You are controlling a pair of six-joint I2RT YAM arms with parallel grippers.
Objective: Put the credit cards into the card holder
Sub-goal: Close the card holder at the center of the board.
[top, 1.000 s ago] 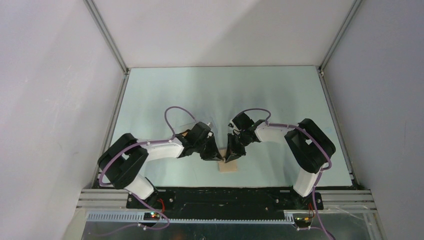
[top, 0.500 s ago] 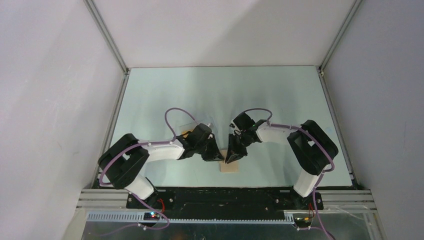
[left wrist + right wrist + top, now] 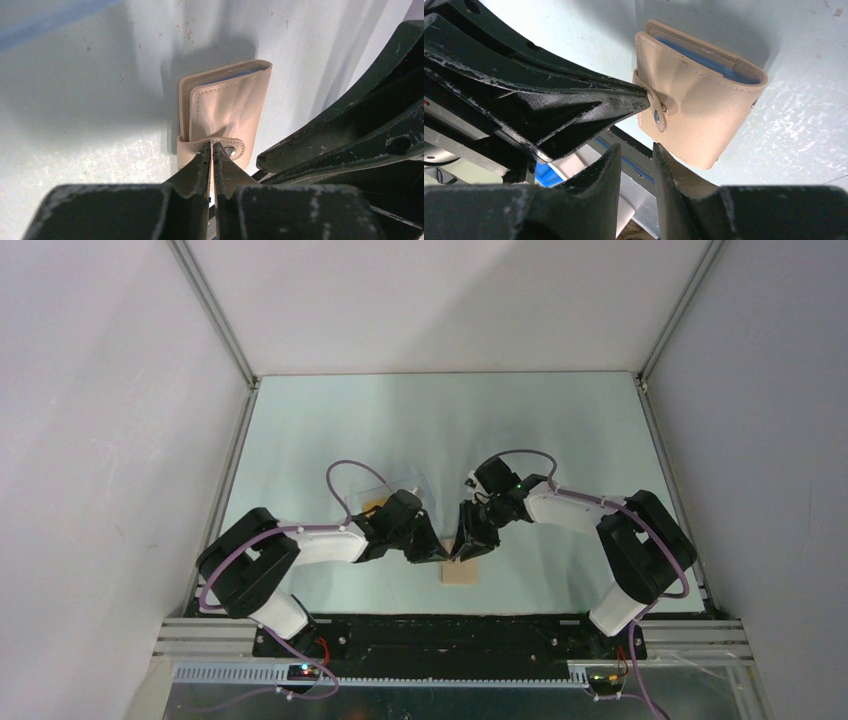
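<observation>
While the card holder (image 3: 459,573) sits folded on the pale table (image 3: 400,420), close to the near edge and midway between the two arm bases, I can see its tan outer face turned up in both wrist views, with a sliver of blue lining (image 3: 235,75) showing at the fold's open end. Its strap (image 3: 212,145) wraps round one edge and carries the small metal snap (image 3: 230,150), which looks undone. My left gripper (image 3: 211,146) has its fingers drawn almost together on that strap, pinching the tab just beside the snap; the right wrist camera shows the same dark fingertips (image 3: 636,97) meeting the strap at the wallet's edge. My right gripper (image 3: 636,150) hangs just beside the wallet's near side with its fingers parted by only a narrow slot, and I see nothing caught in that slot; one finger (image 3: 669,170) overlaps the tan edge in the picture, though I cannot tell whether it touches. From above, both arms reach inward so that their wrists nearly meet over the wallet. Behind the left wrist a small orange-yellow patch shows, which I take for the credit cards (image 3: 372,504), lying by a faint clear plastic box (image 3: 395,488); it is too small for me to count them or read their faces.
</observation>
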